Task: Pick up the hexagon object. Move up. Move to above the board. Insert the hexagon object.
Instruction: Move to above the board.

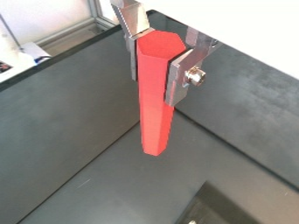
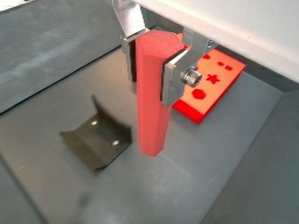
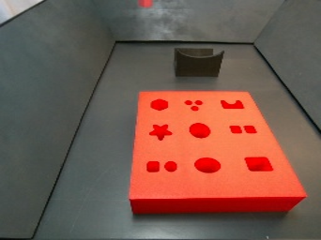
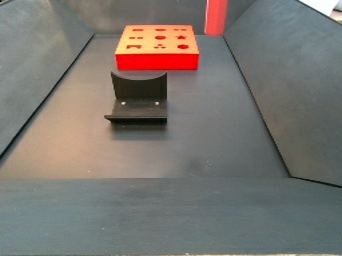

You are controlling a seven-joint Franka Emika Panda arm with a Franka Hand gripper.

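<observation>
My gripper (image 1: 158, 66) is shut on the hexagon object (image 1: 155, 101), a long red-pink six-sided rod, near its upper end; both wrist views show this (image 2: 155, 66). The rod (image 2: 153, 101) hangs upright, its lower end free above the dark floor. The board (image 2: 212, 81), a flat bright red block with darker cut-out holes, lies beyond the rod and off to one side of it. In a side view the board (image 4: 160, 47) lies at the far end and the rod's lower part (image 4: 215, 17) hangs high beside the board's right end. The board fills the middle of a side view (image 3: 213, 150).
The fixture (image 4: 138, 97), a dark L-shaped bracket on a base plate, stands on the floor in front of the board; it also shows in a wrist view (image 2: 96, 136) and a side view (image 3: 197, 61). Dark sloping walls (image 4: 281, 80) enclose the floor.
</observation>
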